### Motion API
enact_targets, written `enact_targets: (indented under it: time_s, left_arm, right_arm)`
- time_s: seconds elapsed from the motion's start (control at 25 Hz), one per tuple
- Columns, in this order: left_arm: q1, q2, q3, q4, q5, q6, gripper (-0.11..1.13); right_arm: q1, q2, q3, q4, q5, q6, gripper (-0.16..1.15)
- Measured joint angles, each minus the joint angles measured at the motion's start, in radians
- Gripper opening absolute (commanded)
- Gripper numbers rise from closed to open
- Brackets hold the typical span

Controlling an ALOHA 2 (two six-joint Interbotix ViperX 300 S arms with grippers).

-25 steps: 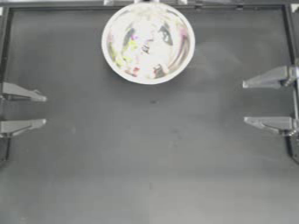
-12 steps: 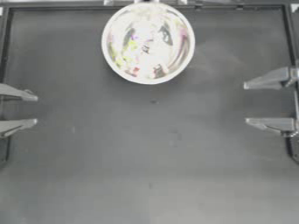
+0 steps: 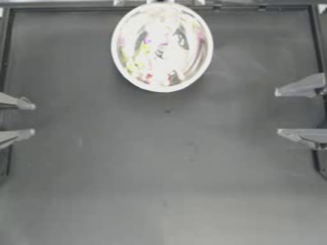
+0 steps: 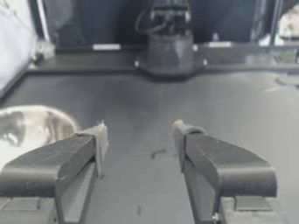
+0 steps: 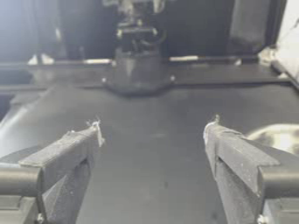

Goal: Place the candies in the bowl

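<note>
Left end effector (image 3: 19, 118) slid slightly farther back toward the left edge.
Both spread wide, empty; right end effector (image 3: 288, 111) parked right; candies (image 3: 157, 53) in bowl (image 3: 125, 72).

Only obstacle I see: bowl (image 3: 161, 47) at table's (image 3: 159, 182) far edge, mid-width. Left gripper (image 3: 28, 118) and right gripper (image 3: 279, 111) sit spread wide at opposite sides, well apart from it.

left gripper (image 4: 139, 148): two dark grey, blocky, wedge-tipped jaws
right gripper (image 5: 153, 144): matching grey tapered jaws
far arm base (image 4: 169, 54): dark, with black looped cables
</note>
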Motion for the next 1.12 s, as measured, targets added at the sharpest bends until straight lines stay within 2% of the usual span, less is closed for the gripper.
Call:
enact_targets:
  time_s: [0.56,0.8,1.12]
  left_arm:
    - [0.0,-0.129,0.054,-0.029,0.008,-0.002,0.86]
    - [0.015,-0.172,0.063,-0.031,0.041,-0.002,0.86]
    - [0.021,-0.224,0.081,-0.037,0.054,-0.002,0.86]
  right_arm:
    - [-0.002,-0.009,0.0,0.0,-0.015,-0.002,0.99]
    - [-0.002,-0.012,0.005,0.002,-0.015,-0.002,0.99]
    - [0.0,-0.061,0.023,0.005,-0.012,-0.002,0.99]
